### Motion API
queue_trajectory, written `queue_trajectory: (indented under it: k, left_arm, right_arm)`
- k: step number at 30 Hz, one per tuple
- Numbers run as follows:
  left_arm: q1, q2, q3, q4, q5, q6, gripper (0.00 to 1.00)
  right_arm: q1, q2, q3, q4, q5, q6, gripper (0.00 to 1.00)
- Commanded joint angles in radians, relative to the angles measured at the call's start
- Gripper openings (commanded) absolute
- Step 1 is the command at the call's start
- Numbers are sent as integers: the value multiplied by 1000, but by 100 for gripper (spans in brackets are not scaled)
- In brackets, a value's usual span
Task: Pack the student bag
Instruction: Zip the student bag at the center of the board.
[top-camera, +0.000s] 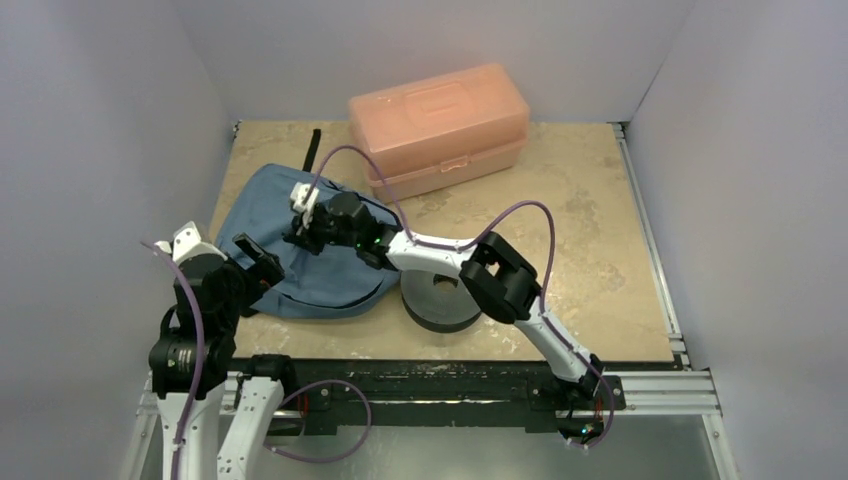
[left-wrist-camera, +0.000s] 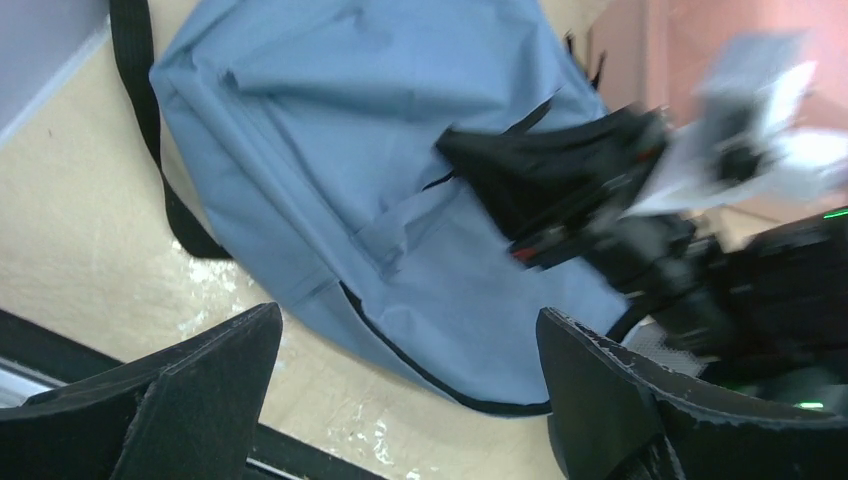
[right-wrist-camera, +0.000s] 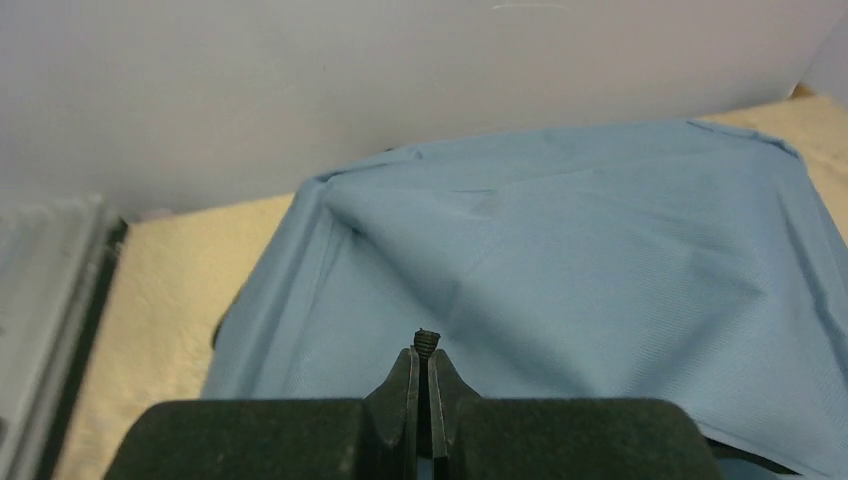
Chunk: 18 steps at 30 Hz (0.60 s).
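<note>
The slate-blue student bag (top-camera: 300, 275) lies flat on the left of the table; it also shows in the left wrist view (left-wrist-camera: 330, 150) and the right wrist view (right-wrist-camera: 600, 260). My right gripper (top-camera: 300, 232) is over the middle of the bag and is shut (right-wrist-camera: 426, 350) on a small black ribbed zipper pull (right-wrist-camera: 426, 339). In the left wrist view my black right gripper shows over the bag. My left gripper (top-camera: 255, 268) is open and empty (left-wrist-camera: 410, 400) over the bag's near left edge.
A rigid salmon-pink plastic box (top-camera: 438, 125) stands at the back, behind the bag. A dark grey round disc (top-camera: 440, 302) lies under the right arm near the front edge. A black strap (top-camera: 312, 150) trails from the bag's far end.
</note>
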Motion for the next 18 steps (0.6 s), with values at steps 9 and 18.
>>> queue_trajectory:
  k: [9,18]
  left_arm:
    - [4,106,-288,385,125,-56,75]
    - [6,410,-199,487,248,267,83]
  right_arm:
    - [-158,-61,170,-158,-299,676,0]
    - [-159,-25,258,-186,-305,707,0]
